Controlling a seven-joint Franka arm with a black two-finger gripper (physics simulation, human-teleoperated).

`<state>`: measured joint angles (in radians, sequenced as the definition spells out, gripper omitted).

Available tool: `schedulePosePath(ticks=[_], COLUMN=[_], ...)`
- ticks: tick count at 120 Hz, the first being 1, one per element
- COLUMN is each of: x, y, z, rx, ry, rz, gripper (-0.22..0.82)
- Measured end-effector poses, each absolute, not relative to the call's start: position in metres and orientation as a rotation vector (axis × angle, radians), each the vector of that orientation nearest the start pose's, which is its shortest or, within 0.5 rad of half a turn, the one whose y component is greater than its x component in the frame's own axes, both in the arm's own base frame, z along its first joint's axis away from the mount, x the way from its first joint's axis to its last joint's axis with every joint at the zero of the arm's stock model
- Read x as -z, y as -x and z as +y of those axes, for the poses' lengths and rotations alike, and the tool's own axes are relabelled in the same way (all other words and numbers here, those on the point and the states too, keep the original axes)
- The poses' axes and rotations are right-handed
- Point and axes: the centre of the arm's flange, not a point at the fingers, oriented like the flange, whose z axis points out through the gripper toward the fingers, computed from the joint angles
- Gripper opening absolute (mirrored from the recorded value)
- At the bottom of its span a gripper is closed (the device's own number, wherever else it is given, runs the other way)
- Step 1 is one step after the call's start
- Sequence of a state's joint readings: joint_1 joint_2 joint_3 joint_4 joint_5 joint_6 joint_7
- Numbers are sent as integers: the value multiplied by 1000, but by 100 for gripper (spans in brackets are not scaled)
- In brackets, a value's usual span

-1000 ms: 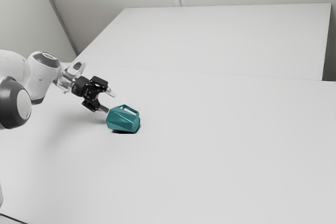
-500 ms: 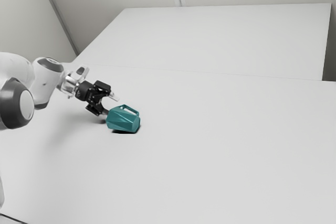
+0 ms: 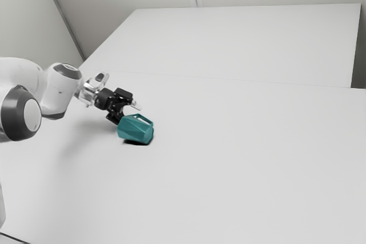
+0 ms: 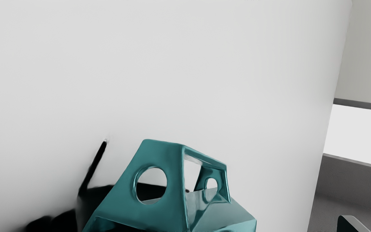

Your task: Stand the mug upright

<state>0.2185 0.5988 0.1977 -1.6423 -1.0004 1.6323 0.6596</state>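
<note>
One teal mug (image 3: 132,130) is tipped on its side left of the exterior view's centre, fingers (image 3: 135,106) wide apart beside it.

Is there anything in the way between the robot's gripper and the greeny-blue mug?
No, nothing that I can see. The gripper is already right up close to the mug, which lies on its side on the table, with no other thing between them.
</note>
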Motion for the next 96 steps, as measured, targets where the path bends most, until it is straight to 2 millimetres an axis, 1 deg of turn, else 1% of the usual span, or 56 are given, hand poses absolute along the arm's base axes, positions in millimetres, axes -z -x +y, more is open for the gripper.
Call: schedulePosePath(ticks=[8, 13, 21, 44, 56, 62, 72, 85, 96], x=[-268, -267, -267, -269, -271, -271, -272, -275, -283], y=[-624, -624, -625, -626, -627, -627, -627, -628, -630], z=[162, 162, 162, 162, 160, 159, 157, 157, 153], rx=[36, 33, 29, 20, 17, 15, 16, 11, 1], ry=[-2151, -2152, -2153, -2156, -2157, -2157, -2160, -2164, -2166], rz=[152, 153, 154, 154, 149, 147, 143, 139, 124], gripper=[60, 57, 47, 12, -1, -5, -10, -13, -15])
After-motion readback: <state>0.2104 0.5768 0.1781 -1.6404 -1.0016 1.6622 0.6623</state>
